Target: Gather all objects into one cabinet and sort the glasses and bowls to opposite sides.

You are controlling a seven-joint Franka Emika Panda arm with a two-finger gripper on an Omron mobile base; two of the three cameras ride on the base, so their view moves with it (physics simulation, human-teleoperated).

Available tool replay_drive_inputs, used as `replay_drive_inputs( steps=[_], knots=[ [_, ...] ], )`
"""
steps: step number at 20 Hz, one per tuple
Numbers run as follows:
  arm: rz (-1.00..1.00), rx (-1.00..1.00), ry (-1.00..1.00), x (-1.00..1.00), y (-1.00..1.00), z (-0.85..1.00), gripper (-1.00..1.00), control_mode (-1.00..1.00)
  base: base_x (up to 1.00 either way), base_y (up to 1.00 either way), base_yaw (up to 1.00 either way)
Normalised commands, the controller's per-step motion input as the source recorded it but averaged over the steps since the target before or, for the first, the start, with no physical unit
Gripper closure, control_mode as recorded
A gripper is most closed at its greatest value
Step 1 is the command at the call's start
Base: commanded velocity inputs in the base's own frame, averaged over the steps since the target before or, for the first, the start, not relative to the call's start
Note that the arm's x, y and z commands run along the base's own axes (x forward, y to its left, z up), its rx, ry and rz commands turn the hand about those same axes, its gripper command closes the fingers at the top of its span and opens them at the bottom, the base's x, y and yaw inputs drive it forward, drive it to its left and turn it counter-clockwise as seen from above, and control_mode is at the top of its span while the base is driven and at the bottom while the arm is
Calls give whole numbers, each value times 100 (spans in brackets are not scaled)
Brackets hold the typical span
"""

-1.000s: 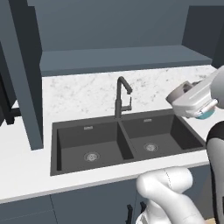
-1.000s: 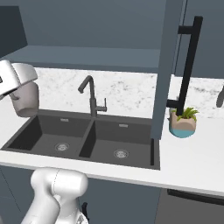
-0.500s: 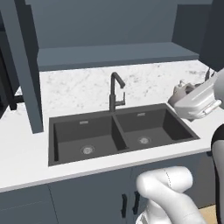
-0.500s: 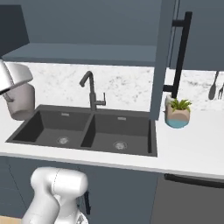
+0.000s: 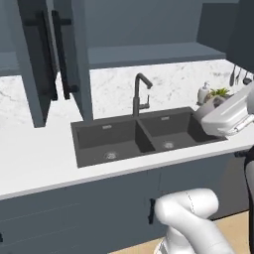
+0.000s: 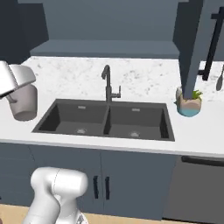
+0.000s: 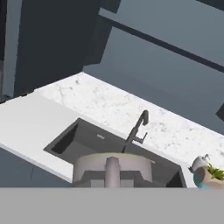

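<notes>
The gripper (image 6: 19, 103) is closed on a beige-grey cup (image 6: 24, 103), held up in the air off the counter (image 6: 197, 140). In the right base view the cup hangs at the left edge, upright, under the white hand, to the left of the double sink (image 6: 105, 120). In the left base view the same cup (image 5: 208, 110) peeks out behind the white hand at the right, over the sink's right end (image 5: 144, 136).

In the hand view the cup's rim (image 7: 113, 168) sits at the bottom, with its handle pinched between the two fingers. Beyond it lie the sink (image 7: 87, 144), the black faucet (image 7: 136, 130) and the marbled backsplash (image 7: 131, 111).

The slate-blue wall cabinet (image 5: 149, 52) stands open above the sink, its shelf floor bare where visible; a door (image 5: 59, 54) with black handles hangs open to the left. A potted plant (image 6: 189, 104) in a blue-and-tan pot sits on the counter right of the sink, next to a soap dispenser (image 5: 203, 93).
</notes>
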Motion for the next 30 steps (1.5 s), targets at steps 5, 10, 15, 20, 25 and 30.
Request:
replay_drive_inputs(
  steps=[5, 10, 15, 20, 25, 30],
  knots=[
    [0, 0, 0, 0, 0, 0, 100, 100, -46, 95, -3],
    [0, 0, 0, 0, 0, 0, 100, 100, -84, -2, -2],
    [0, 0, 0, 0, 0, 0, 100, 100, -86, -12, -2],
    [0, 0, 0, 0, 0, 0, 100, 100, -7, 90, -5],
    [0, 0, 0, 0, 0, 0, 100, 100, 0, 100, -3],
    [0, 0, 0, 0, 0, 0, 100, 100, 0, 100, -3]
  ],
)
